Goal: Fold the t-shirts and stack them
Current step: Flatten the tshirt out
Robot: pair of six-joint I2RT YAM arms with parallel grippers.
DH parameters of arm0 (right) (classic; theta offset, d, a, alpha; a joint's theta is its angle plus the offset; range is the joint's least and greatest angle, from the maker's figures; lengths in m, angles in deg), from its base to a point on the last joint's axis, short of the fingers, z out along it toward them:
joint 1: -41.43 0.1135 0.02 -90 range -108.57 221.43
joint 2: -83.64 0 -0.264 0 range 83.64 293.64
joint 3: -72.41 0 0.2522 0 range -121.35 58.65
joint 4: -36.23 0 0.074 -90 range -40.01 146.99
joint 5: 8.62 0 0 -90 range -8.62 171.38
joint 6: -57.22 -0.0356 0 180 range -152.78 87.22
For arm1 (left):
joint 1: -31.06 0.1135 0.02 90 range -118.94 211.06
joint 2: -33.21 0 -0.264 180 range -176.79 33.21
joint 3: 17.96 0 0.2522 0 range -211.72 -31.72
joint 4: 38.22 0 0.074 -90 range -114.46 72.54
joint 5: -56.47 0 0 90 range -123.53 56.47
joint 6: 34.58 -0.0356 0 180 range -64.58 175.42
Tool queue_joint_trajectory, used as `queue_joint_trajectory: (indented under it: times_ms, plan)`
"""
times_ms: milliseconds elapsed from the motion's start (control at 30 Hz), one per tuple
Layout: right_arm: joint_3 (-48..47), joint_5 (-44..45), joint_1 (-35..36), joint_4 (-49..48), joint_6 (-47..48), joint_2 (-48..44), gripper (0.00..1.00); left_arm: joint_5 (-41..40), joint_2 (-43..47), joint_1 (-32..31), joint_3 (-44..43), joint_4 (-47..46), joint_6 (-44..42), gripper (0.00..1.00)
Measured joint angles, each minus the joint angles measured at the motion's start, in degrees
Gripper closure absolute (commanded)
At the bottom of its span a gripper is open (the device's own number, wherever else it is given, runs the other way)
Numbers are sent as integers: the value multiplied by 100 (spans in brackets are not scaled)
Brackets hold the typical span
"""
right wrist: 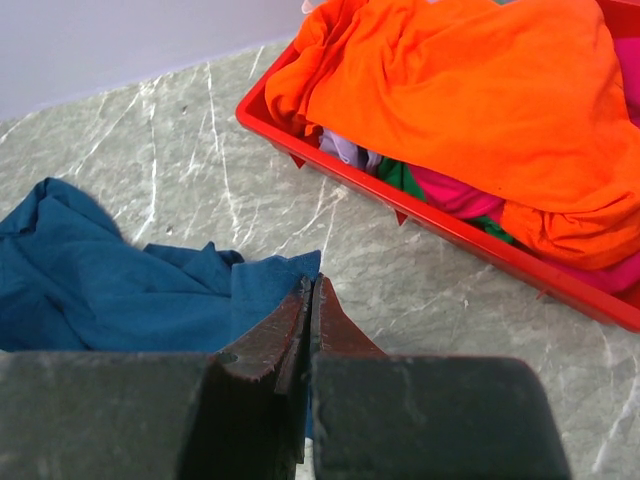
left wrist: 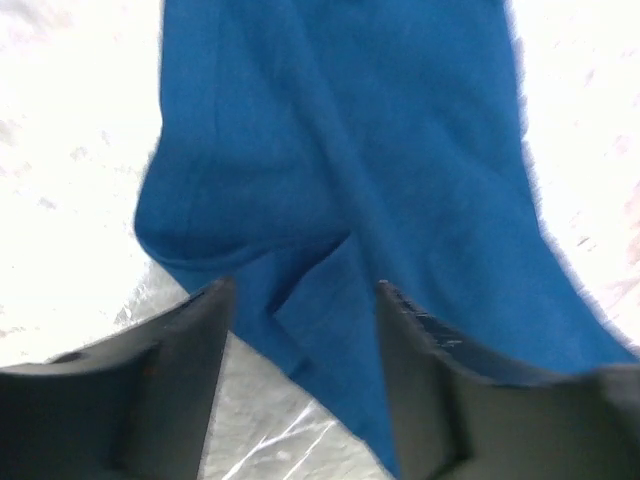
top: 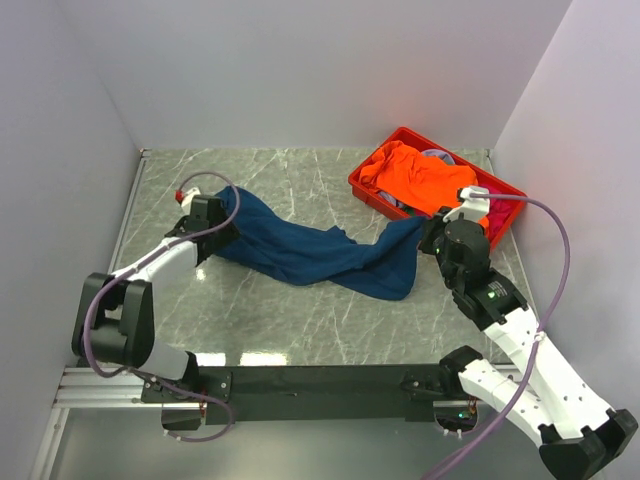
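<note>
left gripper (top: 212,212): jaws standing apart at the far-left part of the table (top: 300,320), nothing clamped.
left wrist view: both fingers (left wrist: 190,370) are showing with a clear gap; a folded edge of the navy shirt (left wrist: 350,150) is lying in that gap, reaching across it behind both finger tips. The left gripper (left wrist: 302,300) is sitting low over the cloth.
right gripper (top: 432,236): jaws pressed together, pinching a corner of the navy shirt, just in front of the red crate (top: 365,192).
right wrist view: the right gripper (right wrist: 311,285) is showing no gap at the tips; blue cloth is running right up to them.
navy shirt (top: 310,255): lying bunched and stretched across the middle of the table, from one gripper to the other. Right end is rising off the table to the closed jaws; widest bulge is sagging toward the near side. Print is not showing. In the right wrist view the shirt (right wrist: 90,290) is lying crumpled on the table (right wrist: 200,130).
orange shirt (top: 420,178): heaped in the crate at far right, unfolded, topping the pile (right wrist: 470,90).
pink shirt (right wrist: 455,190): peeking out under the orange one, inside the crate (right wrist: 460,240).
other cloth in crate: bits of green and pale lilac are showing under the orange; cannot tell what they are.
stack: no folded shirt lying on the table yet.
</note>
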Motion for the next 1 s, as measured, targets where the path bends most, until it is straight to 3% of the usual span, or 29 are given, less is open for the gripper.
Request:
queue_joint_trajectory:
  times_ms: [267,533,1000]
  plan:
    - [0,-66,-9,-2,0,127,100,76,258,-361,525,33,-72,35]
    - [0,-125,-24,-11,0,201,100,79,363,-452,804,-79,-120,50]
    - [0,-125,-24,-11,0,284,100,-90,-498,-474,170,-365,-446,46]
